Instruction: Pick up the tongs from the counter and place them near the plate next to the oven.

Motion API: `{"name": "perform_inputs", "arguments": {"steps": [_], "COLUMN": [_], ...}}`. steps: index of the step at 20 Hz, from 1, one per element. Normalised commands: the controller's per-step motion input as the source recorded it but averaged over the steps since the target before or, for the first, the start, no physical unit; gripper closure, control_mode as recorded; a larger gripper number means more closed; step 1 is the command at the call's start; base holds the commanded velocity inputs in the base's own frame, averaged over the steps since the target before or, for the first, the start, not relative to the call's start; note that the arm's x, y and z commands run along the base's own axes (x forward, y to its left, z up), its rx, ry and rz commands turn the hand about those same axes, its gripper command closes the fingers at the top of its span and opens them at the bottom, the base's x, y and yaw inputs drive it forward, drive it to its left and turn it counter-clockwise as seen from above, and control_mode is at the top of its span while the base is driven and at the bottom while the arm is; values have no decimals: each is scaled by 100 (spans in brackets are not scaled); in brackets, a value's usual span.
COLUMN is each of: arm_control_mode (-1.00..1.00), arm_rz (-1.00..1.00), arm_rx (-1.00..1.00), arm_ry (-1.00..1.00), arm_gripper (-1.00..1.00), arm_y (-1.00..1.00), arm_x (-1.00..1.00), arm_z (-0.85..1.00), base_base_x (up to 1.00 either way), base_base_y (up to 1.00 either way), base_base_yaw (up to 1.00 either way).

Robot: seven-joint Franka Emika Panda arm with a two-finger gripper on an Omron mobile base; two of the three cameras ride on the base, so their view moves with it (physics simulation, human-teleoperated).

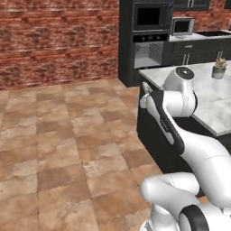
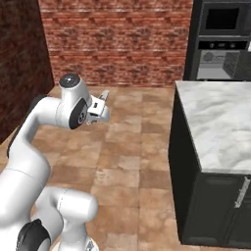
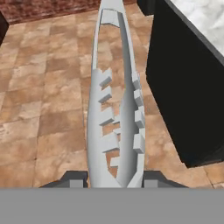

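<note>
The grey metal tongs (image 3: pixel 114 109) run up the middle of the hand view, their toothed arms close together, held above the tile floor. My gripper (image 3: pixel 114 180) is shut on their lower end, one dark fingertip on each side. From the base, the gripper (image 1: pixel 145 91) (image 2: pixel 100 104) hangs in the air off the counter's left side, with the tongs (image 2: pixel 104 94) sticking out forward. The marble counter (image 1: pixel 212 106) (image 2: pixel 220 122) lies to the right. The black wall oven (image 1: pixel 151 34) (image 2: pixel 220 39) stands ahead at the back. The plate is out of view.
A silver microwave (image 1: pixel 182 26) sits on the short top right of the oven. A small potted plant (image 1: pixel 219 68) stands on the counter. The counter's dark cabinet side (image 3: pixel 183 87) is close on the right. Open tile floor (image 1: pixel 67 135) spreads left, up to a brick wall (image 2: pixel 117 39).
</note>
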Motion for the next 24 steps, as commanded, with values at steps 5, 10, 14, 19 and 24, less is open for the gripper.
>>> {"name": "perform_inputs", "arguments": {"steps": [5,10,14,19,24], "arm_control_mode": [100,100,100,100,100], "arm_rz": [0,0,0,0,0], "arm_rx": [0,0,0,0,0], "arm_ry": [0,0,0,0,0], "arm_gripper": [100,100,100,100,100], "arm_y": [0,0,0,0,0], "arm_x": [0,0,0,0,0], "arm_z": [0,0,0,0,0], "base_base_x": [100,100,100,100,100], "base_base_y": [24,-13,-29,-12,0], "base_base_yaw": [35,7,-10,-17,-22]}}
